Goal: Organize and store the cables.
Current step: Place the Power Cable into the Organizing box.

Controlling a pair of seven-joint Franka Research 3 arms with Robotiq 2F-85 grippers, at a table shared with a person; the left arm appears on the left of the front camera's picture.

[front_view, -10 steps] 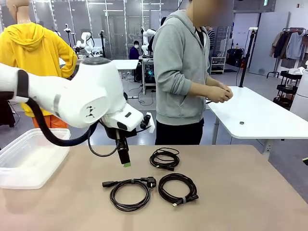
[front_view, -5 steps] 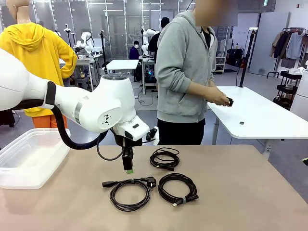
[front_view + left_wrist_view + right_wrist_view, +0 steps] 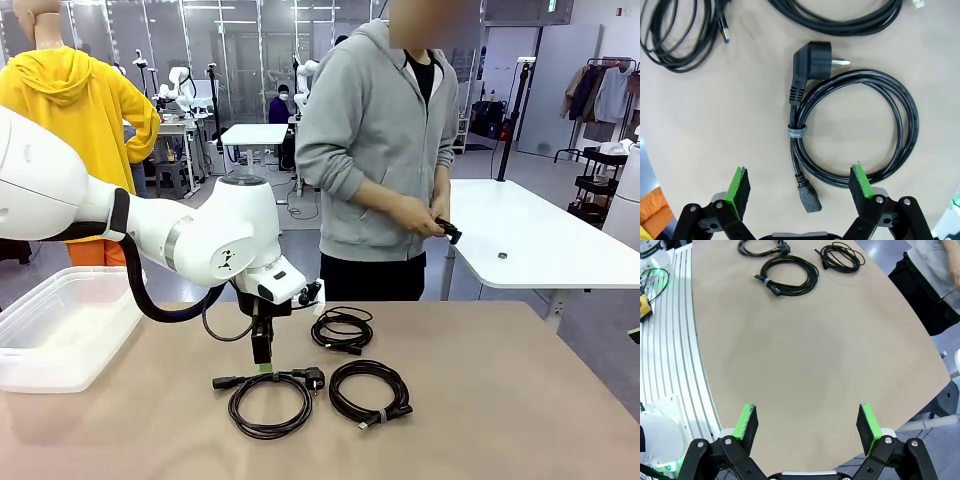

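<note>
Left gripper [image 3: 263,363] poised fingers-down over the nearest of the cables, spread wide with nothing in its grasp.

Closest on the tan table [image 3: 520,400] lies the power cord coil [image 3: 290,376], bound by a small tie, its round plug pointing toward the second coil [image 3: 378,416] just beside it. In the left wrist view one green pad [image 3: 860,182] overlaps the power cord's loop. The right gripper [image 3: 805,422] hangs equally wide and empty, well apart from the cords. Farther back sits the smallest coil [image 3: 345,346]. A clear bin [image 3: 60,330] rests at the table's left edge. Beyond, a person [image 3: 385,150] in a grey hoodie holds a small black object [image 3: 447,230] in both hands.
</note>
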